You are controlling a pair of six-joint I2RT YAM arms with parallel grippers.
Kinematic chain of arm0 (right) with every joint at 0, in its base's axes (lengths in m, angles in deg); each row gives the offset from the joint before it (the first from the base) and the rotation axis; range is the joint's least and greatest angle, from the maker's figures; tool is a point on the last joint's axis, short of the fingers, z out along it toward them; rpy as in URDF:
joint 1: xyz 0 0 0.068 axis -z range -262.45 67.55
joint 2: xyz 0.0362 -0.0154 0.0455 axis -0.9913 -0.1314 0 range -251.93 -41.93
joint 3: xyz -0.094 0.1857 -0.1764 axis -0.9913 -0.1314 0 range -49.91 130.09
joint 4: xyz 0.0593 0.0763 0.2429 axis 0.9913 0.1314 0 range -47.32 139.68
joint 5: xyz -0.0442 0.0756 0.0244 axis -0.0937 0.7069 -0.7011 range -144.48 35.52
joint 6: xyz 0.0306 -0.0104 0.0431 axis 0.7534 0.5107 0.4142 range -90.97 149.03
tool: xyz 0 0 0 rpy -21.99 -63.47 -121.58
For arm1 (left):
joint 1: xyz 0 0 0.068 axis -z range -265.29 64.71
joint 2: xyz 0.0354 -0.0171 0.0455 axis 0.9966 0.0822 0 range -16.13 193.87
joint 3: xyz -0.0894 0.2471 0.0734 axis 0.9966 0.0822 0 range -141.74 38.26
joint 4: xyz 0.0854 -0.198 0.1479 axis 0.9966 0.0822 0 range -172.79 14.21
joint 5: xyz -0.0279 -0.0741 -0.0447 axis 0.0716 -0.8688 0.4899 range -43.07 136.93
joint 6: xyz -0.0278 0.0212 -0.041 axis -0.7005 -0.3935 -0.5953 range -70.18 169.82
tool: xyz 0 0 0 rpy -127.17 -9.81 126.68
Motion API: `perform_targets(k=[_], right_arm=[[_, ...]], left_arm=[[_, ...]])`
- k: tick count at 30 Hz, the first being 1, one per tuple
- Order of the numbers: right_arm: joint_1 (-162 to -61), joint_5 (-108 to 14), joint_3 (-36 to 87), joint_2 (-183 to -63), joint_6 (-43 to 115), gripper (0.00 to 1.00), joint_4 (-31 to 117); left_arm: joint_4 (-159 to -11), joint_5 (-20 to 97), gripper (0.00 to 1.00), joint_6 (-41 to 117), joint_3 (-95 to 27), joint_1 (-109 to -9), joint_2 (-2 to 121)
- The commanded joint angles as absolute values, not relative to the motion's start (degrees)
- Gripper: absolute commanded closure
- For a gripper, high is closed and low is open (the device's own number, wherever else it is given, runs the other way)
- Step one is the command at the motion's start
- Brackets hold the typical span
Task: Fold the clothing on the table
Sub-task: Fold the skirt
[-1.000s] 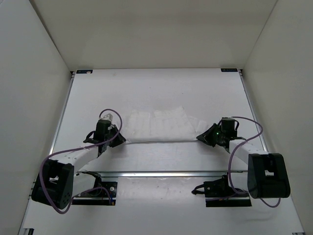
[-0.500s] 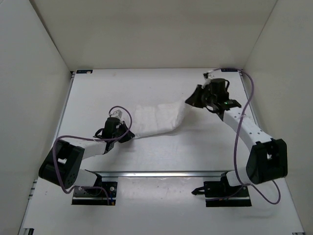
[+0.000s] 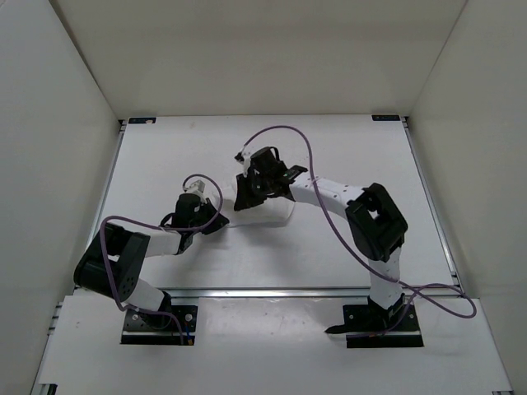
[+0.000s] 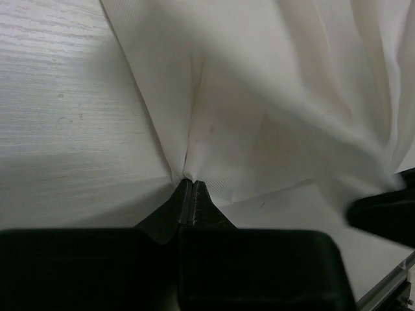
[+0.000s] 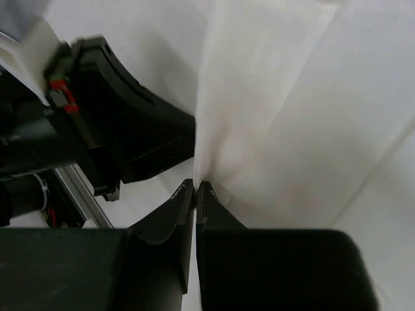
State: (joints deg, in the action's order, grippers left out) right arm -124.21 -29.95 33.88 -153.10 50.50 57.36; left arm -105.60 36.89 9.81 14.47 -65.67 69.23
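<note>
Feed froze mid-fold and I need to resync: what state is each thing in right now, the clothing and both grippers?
clothing: bunched and doubled over, pinched by both grippers.
left gripper: jaws shut on the clothing.
right gripper: jaws shut on the clothing, close beside the left gripper.

The clothing [image 3: 276,216], thin white fabric, lies gathered into a small bundle near the middle of the flat white table [image 3: 354,156], creases fanning.
</note>
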Motion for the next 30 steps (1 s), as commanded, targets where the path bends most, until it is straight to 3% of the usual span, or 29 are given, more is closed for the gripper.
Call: perform_targets(k=[1,6,7,10,13,17,19,24,30], right_arm=[[-125.16,-26.37,36.22,-154.77,51.44,0.99,56.31],[-125.69,-20.57,39.81,-160.22,50.92,1.0,57.7],[-125.78,-19.95,41.57,-160.58,50.04,0.94,58.84],[-126.39,-20.28,41.86,-158.13,48.81,0.69,58.07],[-126.4,-22.74,39.66,-150.5,49.07,0.61,57.44],[-123.24,-25.3,32.3,-140.21,50.21,0.58,57.0],[-121.48,-29.32,28.68,-132.75,49.86,0.55,58.23],[-114.72,-36.28,17.7,-120.88,46.01,0.55,66.13],[-101.72,-34.01,3.29,-108.74,44.32,0.54,65.01]], left_arm=[[-107.75,35.24,1.0,10.71,14.7,-66.74,68.07],[-110.12,32.52,0.97,9.57,16.46,-66.74,67.72],[-110.39,31.73,0.93,9.3,17.25,-66.83,67.19],[-109.52,30.85,0.46,7.46,18.48,-67.0,64.39],[-105.05,29.18,0.24,4.91,19.62,-68.32,57.98],[-93.72,30.31,0.15,4.29,21.73,-69.73,45.94],[-87.82,29.88,0.04,5.86,21.82,-71.13,38.13],[-69.74,27.94,0.01,12.88,15.08,-72.72,28.96],[-55.91,31.45,0.02,19.67,5.14,-69.03,33.25]])
